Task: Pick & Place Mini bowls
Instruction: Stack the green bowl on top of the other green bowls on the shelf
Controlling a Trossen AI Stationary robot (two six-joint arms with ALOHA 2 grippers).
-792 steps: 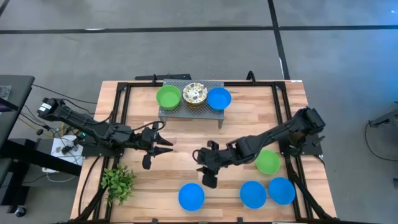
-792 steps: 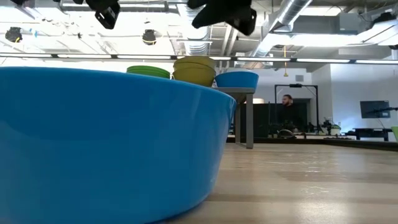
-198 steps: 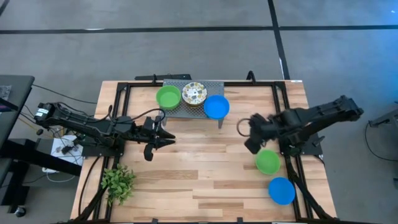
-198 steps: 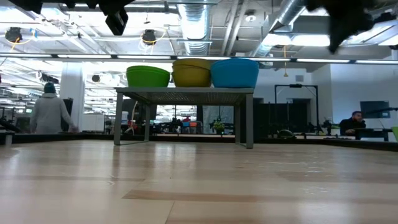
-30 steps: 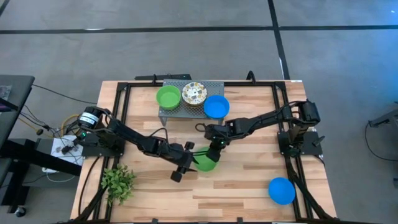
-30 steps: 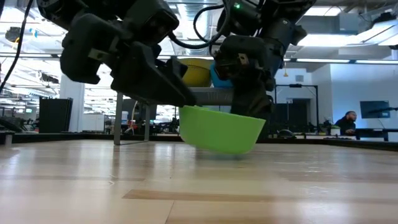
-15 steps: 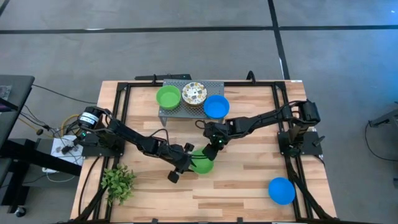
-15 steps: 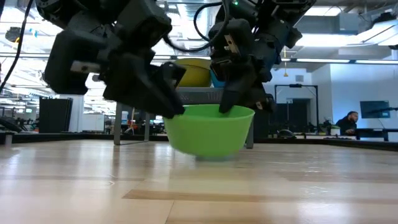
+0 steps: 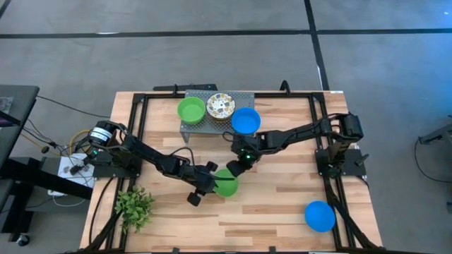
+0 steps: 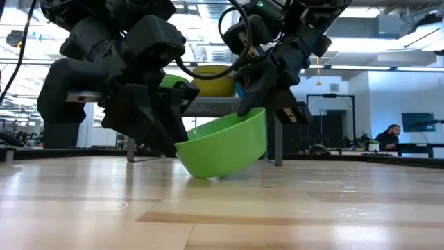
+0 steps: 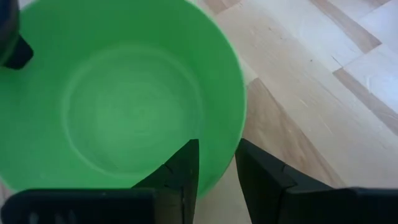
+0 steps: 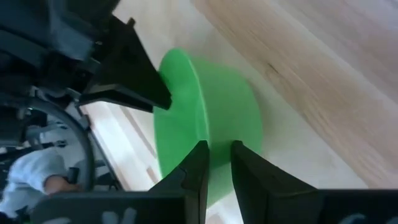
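A plain green mini bowl (image 9: 226, 185) is at the middle of the table, tilted in the low view (image 10: 223, 147). My left gripper (image 9: 214, 182) is part open around its rim from the table's left. My right gripper (image 9: 235, 169) is shut on the opposite rim from the far right. On a small grey stand (image 9: 215, 125) at the far side sit a green bowl (image 9: 191, 110), a white speckled bowl (image 9: 221, 107) and a blue bowl (image 9: 246, 121). Another blue bowl (image 9: 319, 216) rests on the table near the right front. My left gripper straddles the bowl's rim (image 11: 227, 149) with one finger (image 11: 181, 177) inside and one (image 11: 258, 180) outside. It slants down from the table's left. This side of the bowl is the low one, with its base edge (image 10: 198, 173) at the table. My right gripper pinches the opposite rim (image 12: 207, 138) with one finger (image 12: 194, 171) inside the bowl and one (image 12: 244, 171) outside the wall. It slants down from the far right. This side of the rim (image 10: 260, 114) is raised, so the bowl tilts.
A small leafy plant (image 9: 134, 206) stands at the near left corner. Black frame rails (image 9: 141, 113) run along the table's left, right and far sides. Bare wood lies between the held bowl and the near edge. A person sits far behind the table (image 10: 385, 135).
The green bowl has shifted a long way toward the table's left edge. It has tipped from level to tilted: the rim on my right gripper's side has risen and the side at my left gripper has dropped.
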